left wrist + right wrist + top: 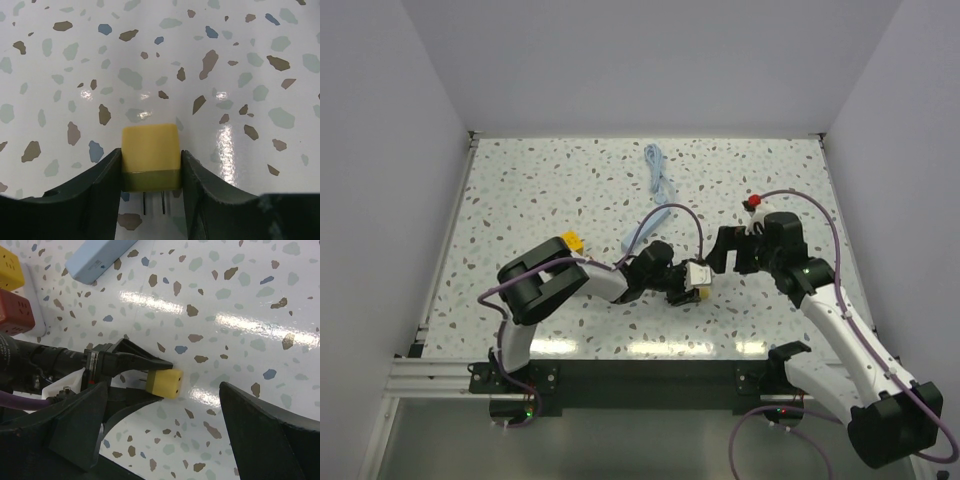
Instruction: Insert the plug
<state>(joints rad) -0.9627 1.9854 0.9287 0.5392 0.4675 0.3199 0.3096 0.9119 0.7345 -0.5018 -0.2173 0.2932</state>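
Two dark fingers [102,185] of the left gripper [151,162] press against opposite sides of a small yellow plug [150,142], pinching it. The plug is down at the speckled table [225,60]; whether it touches the surface or is just clear of it cannot be told. Its two thin metal prongs [154,202] point back toward the wrist, between the fingers.

The right gripper [164,390] hangs close by with its jaws spread wide, holding nothing. The plug sits in the gap in front of it (two small dark marks show on the plug's end face from this side).

Farther off, at the upper left of the right wrist view, a red block [15,312] and a yellow block [10,265] sit against a white strip [37,315]. A light blue block [97,260] lies near them.

The plug looks light, rigid and smooth-sided, so it may twist or slip in a shallow pinch. Its flat side faces seem the best hold, well clear of the prongs, which could bend if driven in crooked.
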